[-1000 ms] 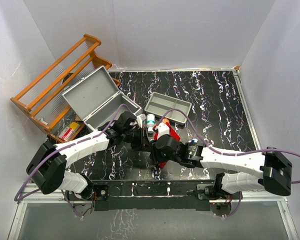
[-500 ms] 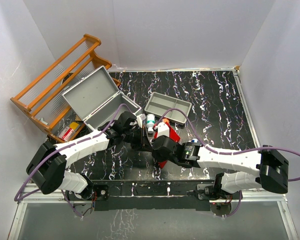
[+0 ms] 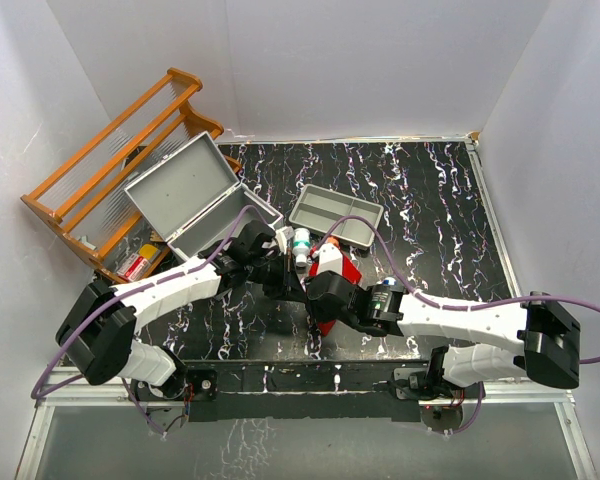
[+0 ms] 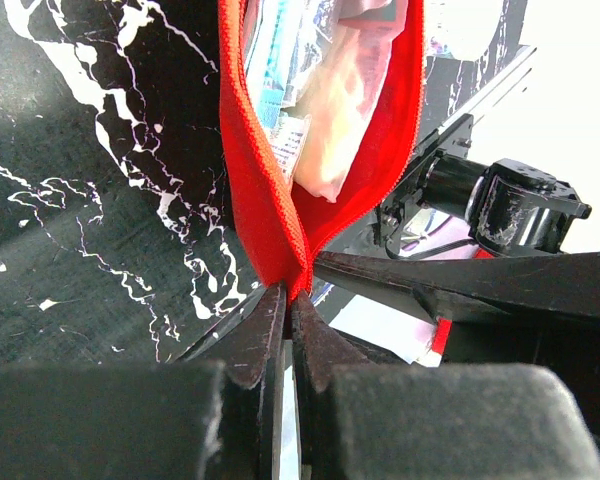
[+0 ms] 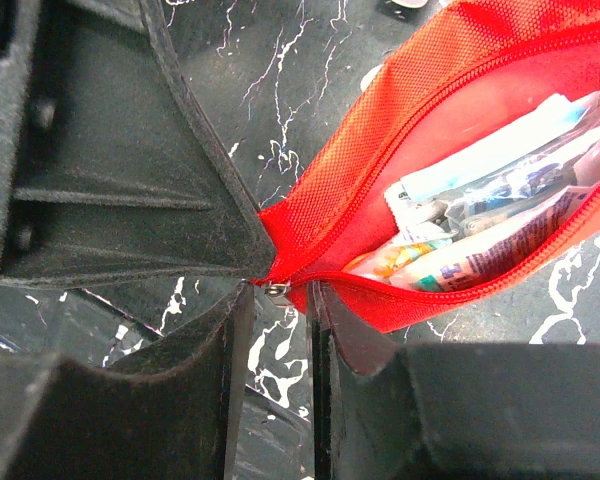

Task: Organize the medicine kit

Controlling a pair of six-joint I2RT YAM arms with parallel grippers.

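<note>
The left gripper [image 4: 288,300] jaws pinch the open red pouch [image 4: 265,200] by its end, near the worktop's [image 3: 430,200] near edge. The right gripper [image 5: 282,300] jaws sit narrowly apart at the zip pull [image 5: 277,289]; whether they grip it is unclear. The medicine kit [image 3: 185,190] lies open by the far-left corner. Tugging could slip the fabric and spill the packets [image 5: 460,250].

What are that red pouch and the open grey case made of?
Red pouch: woven fabric, probably nylon, matte. The weave and the zipper show. Grey case: looks like matte painted metal, though hard plastic is possible. Its panels are rigid, flat and even.
</note>
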